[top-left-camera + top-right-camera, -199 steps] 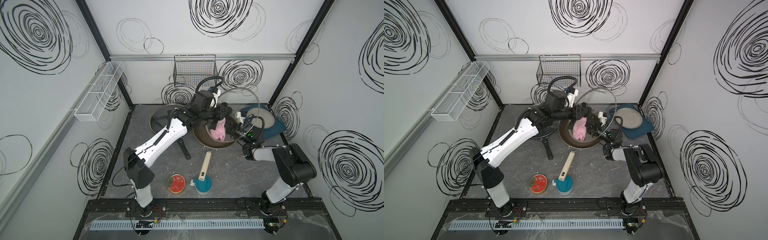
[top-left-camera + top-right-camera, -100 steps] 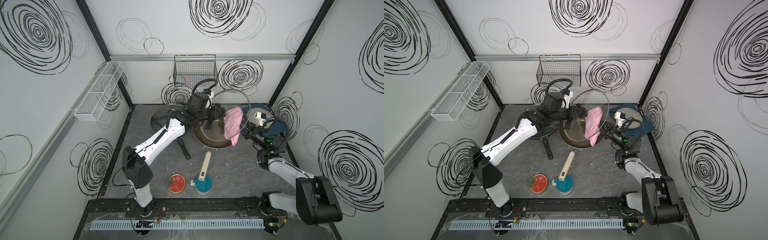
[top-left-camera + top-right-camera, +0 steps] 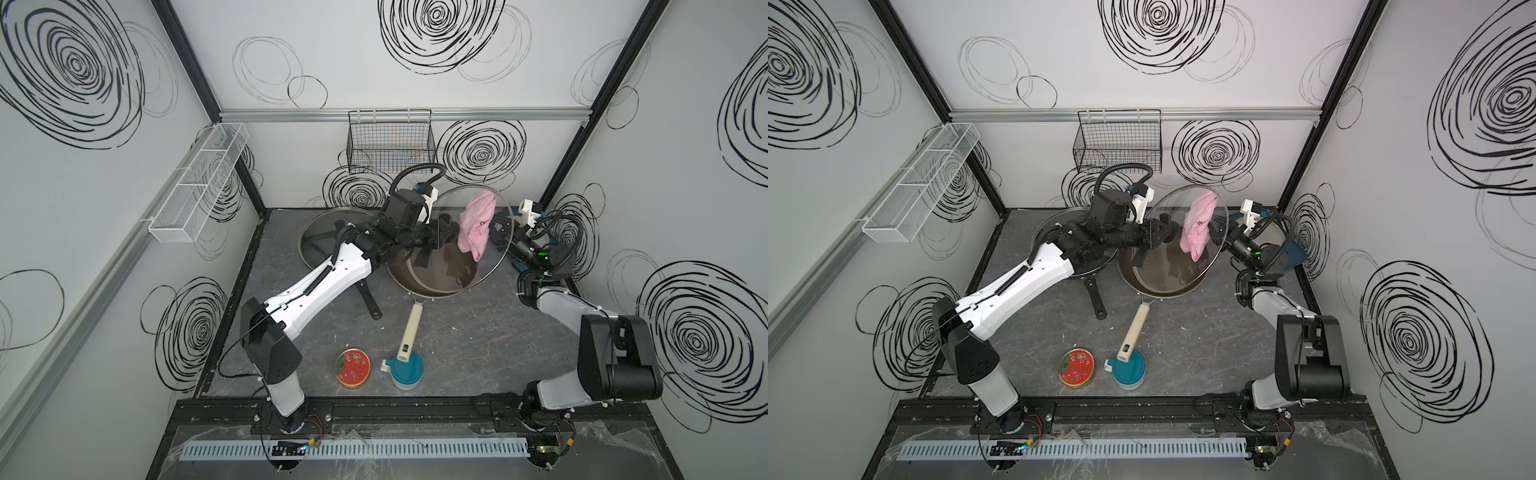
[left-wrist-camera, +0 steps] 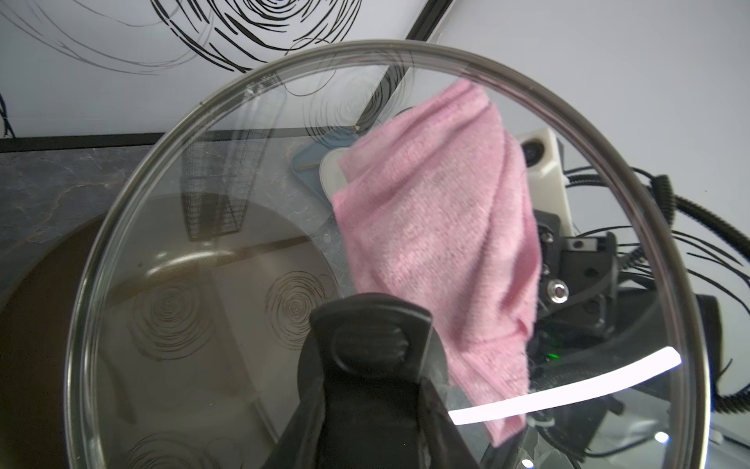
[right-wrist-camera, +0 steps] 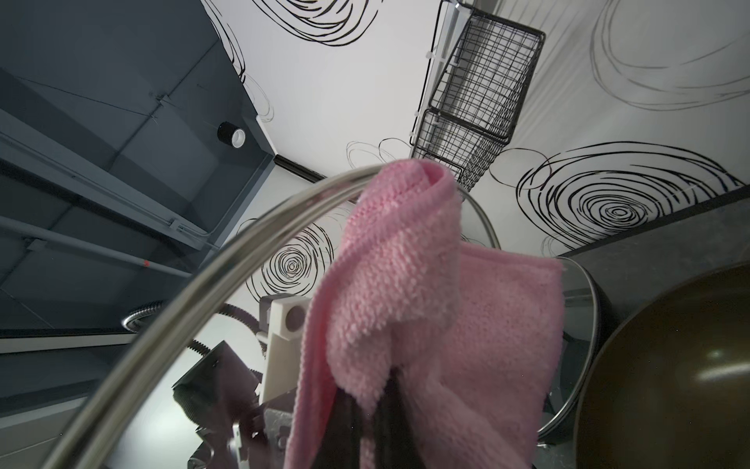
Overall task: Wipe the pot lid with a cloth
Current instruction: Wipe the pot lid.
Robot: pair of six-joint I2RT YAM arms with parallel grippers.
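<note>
Count, front of the worktop point(image 3: 478, 332): one round red-topped tin point(image 3: 352, 368) and one teal-lidded container point(image 3: 406, 371), side by side. The cream handle point(image 3: 410, 328) of a brown pan point(image 3: 432, 286) ends right over the teal lid.

Pans: two. The brown one sits mid-worktop; a dark one with a black handle point(image 3: 369, 300) sits to its left, largely hidden under the left arm.

Glass lids: two. One lies flat on the dark pan point(image 3: 322, 237). The other, the pot lid point(image 3: 459, 253), stands tilted, almost on edge, above the brown pan. I cannot tell whether its lower rim touches the pan.

Grippers: two. The left gripper point(image 3: 441, 235) is clamped on the lid's black knob point(image 4: 369, 341). The right gripper point(image 5: 367, 410) is pressed together on the cloth, pinching a fold.

Cloths: one. The pink cloth point(image 3: 478, 226) hangs against the lid's face opposite the knob, its top fold at the upper rim. I see it through the glass in the left wrist view.

Behind the right gripper, a blue board point(image 3: 1292, 251) carries one white plate point(image 3: 1273, 237), partly blocked by cables.

Wire baskets: two, a white one point(image 3: 199, 183) on the left wall and a black one point(image 3: 390, 141) on the back wall.
</note>
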